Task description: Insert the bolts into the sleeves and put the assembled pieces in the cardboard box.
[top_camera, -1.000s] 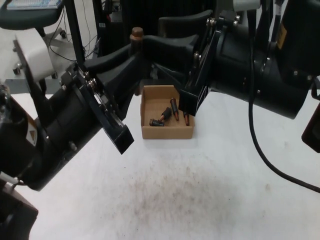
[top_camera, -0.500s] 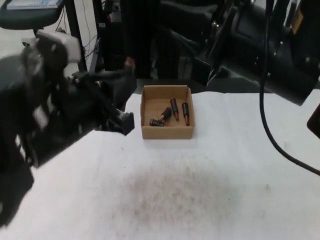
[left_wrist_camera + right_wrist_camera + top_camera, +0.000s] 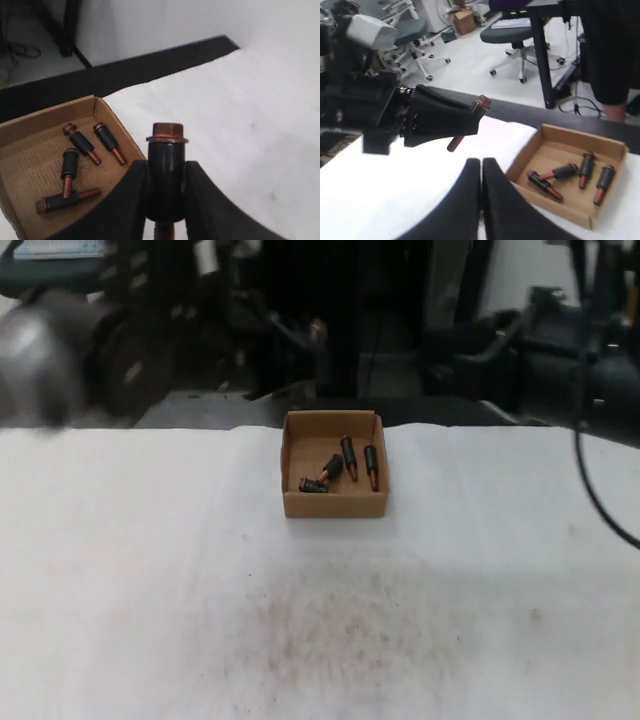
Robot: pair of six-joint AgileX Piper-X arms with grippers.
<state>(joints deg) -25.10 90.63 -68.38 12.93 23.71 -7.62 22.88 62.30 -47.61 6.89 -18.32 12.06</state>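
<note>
left claw (image 3: pixel 165 175) clamps a sleeved bolt (image 3: pixel 166 147) — tip cut off; right claw (image 3: pixel 481 166) closed, empty.

The bolt (image 3: pixel 168 131) has its tip cut off at the edge.

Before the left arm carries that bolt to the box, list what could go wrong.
1. The left gripper clamps only the sleeve; the bolt might slide out if tipped.
2. The box holds four pieces; a high release could bounce off them or miss.
</note>
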